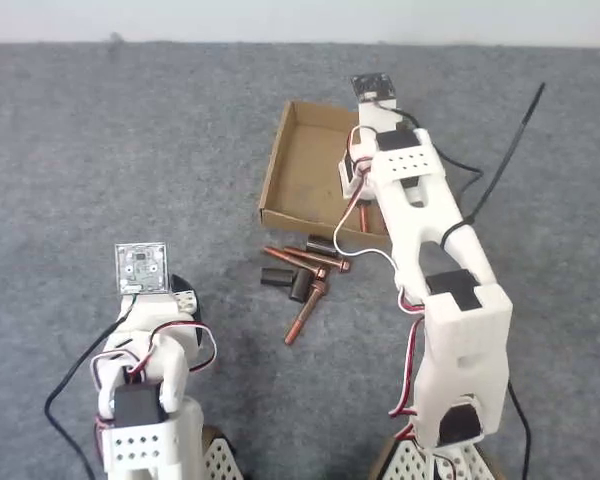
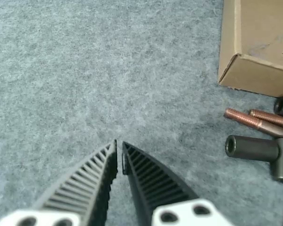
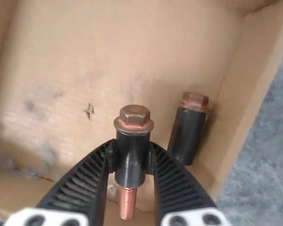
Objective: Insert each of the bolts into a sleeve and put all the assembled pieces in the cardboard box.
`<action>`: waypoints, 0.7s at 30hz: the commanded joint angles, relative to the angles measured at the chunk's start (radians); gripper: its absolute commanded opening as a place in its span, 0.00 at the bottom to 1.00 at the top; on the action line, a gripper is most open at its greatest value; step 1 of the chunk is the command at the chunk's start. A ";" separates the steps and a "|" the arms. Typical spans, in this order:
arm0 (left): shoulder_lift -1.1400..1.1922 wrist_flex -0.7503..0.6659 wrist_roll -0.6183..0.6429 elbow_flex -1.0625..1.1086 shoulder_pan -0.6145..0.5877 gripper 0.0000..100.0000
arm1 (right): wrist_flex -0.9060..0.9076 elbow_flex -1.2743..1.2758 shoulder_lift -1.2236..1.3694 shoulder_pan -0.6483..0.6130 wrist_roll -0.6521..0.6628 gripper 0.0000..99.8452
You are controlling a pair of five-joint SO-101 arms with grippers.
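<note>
**Right jaws over the box with an assembled piece, left idle**

- Left jaws: pressed together, tips all but touching, nothing between them. They sit low over the grey surface (image 2: 85,70), well short of the loose parts.
- Loose pile, between the arms and just in front of the box: several bolts (image 1: 305,318) and sleeves (image 1: 277,277) lying flat. The bolt axes are fanned at different angles and some bolts cross each other. The closest sleeve (image 2: 252,148) has its open bore turned toward the left arm.
- Cardboard box (image 1: 300,165): the right jaws are above its floor, clamped across the black sleeve barrel of an assembled piece (image 3: 132,136). The long axis runs along the jaws, with the hex head past the tips and the threaded end back toward the wrist. I can't judge how steeply it tilts.
- Farther in: a second assembled piece (image 3: 188,132) lies inside the box, against the side wall near the corner. Its head points much the same way.

Handling, my read:
- The parts are rigid metal, small and probably light, not fragile.
- They are round and smooth, so they will roll on release.
- The bolt looks loose in the sleeve and could slide out if tipped head-down.
- Grip mid-barrel on the sleeve, as it is held here, not on the threads.
</note>
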 commanded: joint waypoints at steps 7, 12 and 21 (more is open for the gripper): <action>-0.018 0.017 -0.008 -0.007 -0.005 0.02 | 0.162 -0.157 -0.042 -0.013 -0.009 0.17; -0.018 0.017 -0.008 -0.007 -0.005 0.02 | 0.179 -0.160 -0.058 -0.015 -0.009 0.10; -0.018 0.017 -0.008 -0.007 -0.005 0.02 | 0.329 -0.160 -0.231 -0.012 -0.011 0.01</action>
